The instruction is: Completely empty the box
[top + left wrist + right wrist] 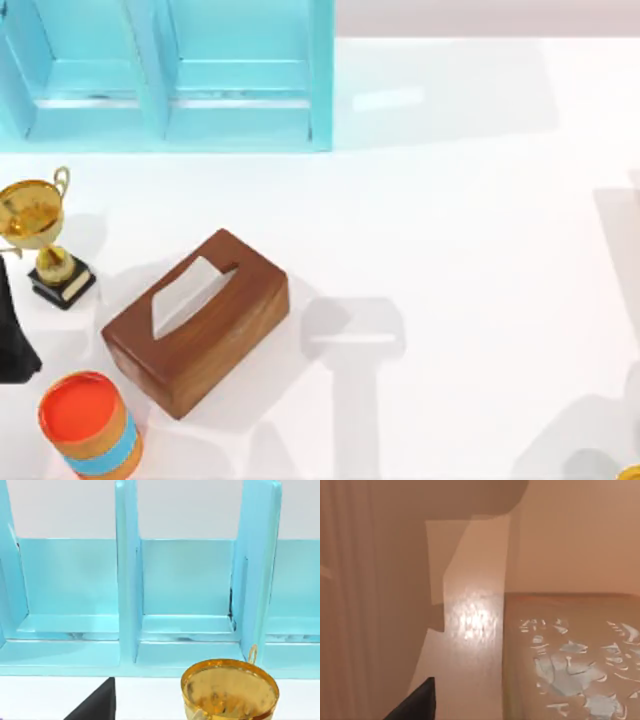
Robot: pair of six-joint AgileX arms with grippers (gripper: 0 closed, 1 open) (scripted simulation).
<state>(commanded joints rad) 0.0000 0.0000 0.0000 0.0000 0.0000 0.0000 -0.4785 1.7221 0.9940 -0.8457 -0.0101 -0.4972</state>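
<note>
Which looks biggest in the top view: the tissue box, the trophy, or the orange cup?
1. Tissue box, clearly largest.
2. and 3. Trophy and orange cup look about alike, so no ranking there.

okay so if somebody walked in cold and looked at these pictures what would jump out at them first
Probably the wooden tissue box, lying askew toward the table's left with a white tissue poking from its slot. Next, the gold trophy at the left edge and the orange, blue-banded canister just in front of the box. Behind them stands a pale blue shelf unit.
</note>
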